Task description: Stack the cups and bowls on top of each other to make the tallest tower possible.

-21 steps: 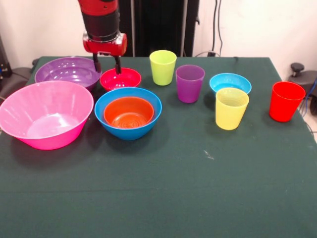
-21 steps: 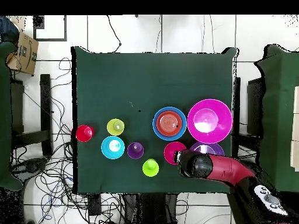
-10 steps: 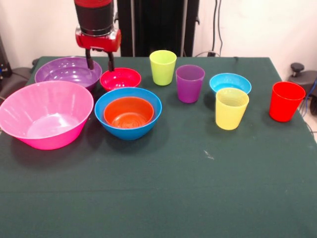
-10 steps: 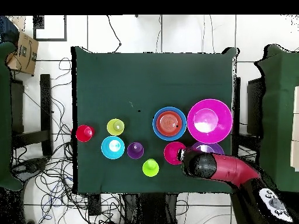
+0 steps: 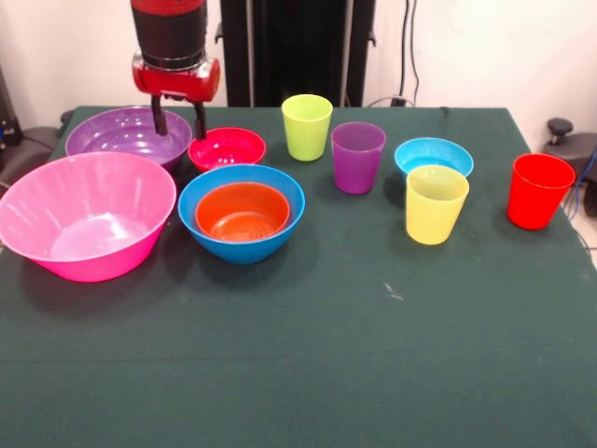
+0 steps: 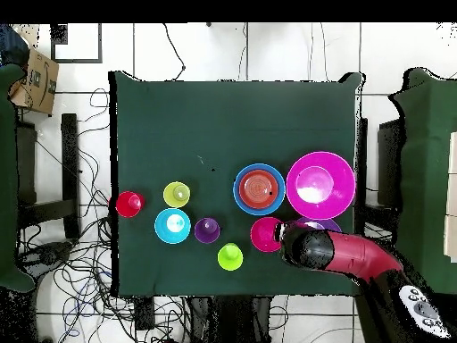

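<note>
While the red and black arm hangs over the far-left part of the green-clothed counter point(image 5: 308, 373), its tool point(image 5: 177, 119) stands released, two dark fingers point(image 5: 199, 119) spread and holding nothing, above the gap between the large purple plastic bowl point(image 5: 117, 133) and the small red plastic bowl point(image 5: 227, 147). Taking the medium blue plastic bowl point(image 5: 242, 214) as the landmark: the small orange bowl point(image 5: 242, 211) sits nested inside it (the only stacking so far), the very large pink bowl point(image 5: 84, 215) stands just beside it on the left, and the small red bowl lies just behind it. To its right and further back stand the lime green tumbler point(image 5: 307, 126) and the translucent purple tumbler point(image 5: 357, 157). Further right come the light blue bowl point(image 5: 433, 152) with the yellow tumbler point(image 5: 436, 203) just in front, touching or nearly so. Furthest right, well apart, stands the red tumbler point(image 5: 539, 190).
</note>
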